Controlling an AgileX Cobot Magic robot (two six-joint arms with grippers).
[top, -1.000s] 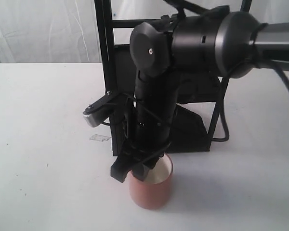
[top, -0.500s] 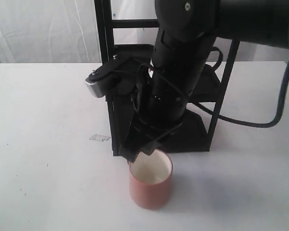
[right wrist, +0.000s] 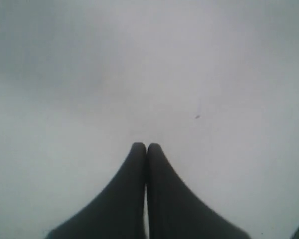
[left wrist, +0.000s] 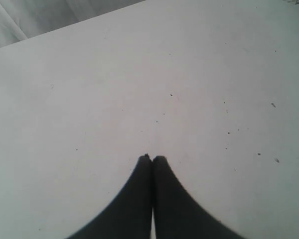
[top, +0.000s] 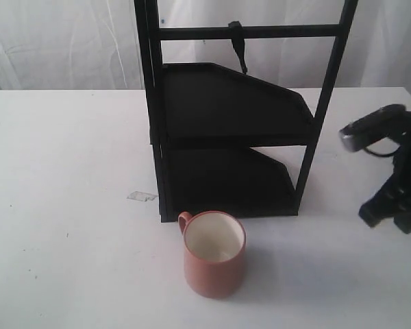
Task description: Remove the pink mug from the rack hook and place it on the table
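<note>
- Salmon-pink cylindrical mug [top: 214,260] upright on the broad white tabletop [top: 68,171], mouth up, cream-white inside showing.
- Thin loop handle on the side facing the rack, toward the left of the exterior view.
- Standing free, off its hook, just in front of the foot of the tall black metal rack [top: 154,137]; handle close to the rack's base, though touching or apart cannot be told.
- Small narrow black hook [top: 237,42] hanging from the rack's top crossbar, high above the mug and well apart from it.
- Two slanted black trays [top: 226,103] between the rack's uprights, one above the other.
- Right gripper [right wrist: 142,146]: two dark fingers pressed together tip to tip, closed on themselves, gripping no object, over plain white surface in the right wrist view.
- Same gripper at the far right edge of the exterior view, low over the tabletop, beyond the rack's right upright and well apart from the mug.
- Silver-ended wrist camera [top: 359,133] jutting out above it.
- Left gripper [left wrist: 152,158]: dark fingers likewise shut tip against tip, holding nothing, above a stretch of tabletop dotted with faint dark specks; out of sight in the exterior view.
- Small pale scrap [top: 142,197] flat on the tabletop, just left of the rack's foot.
</note>
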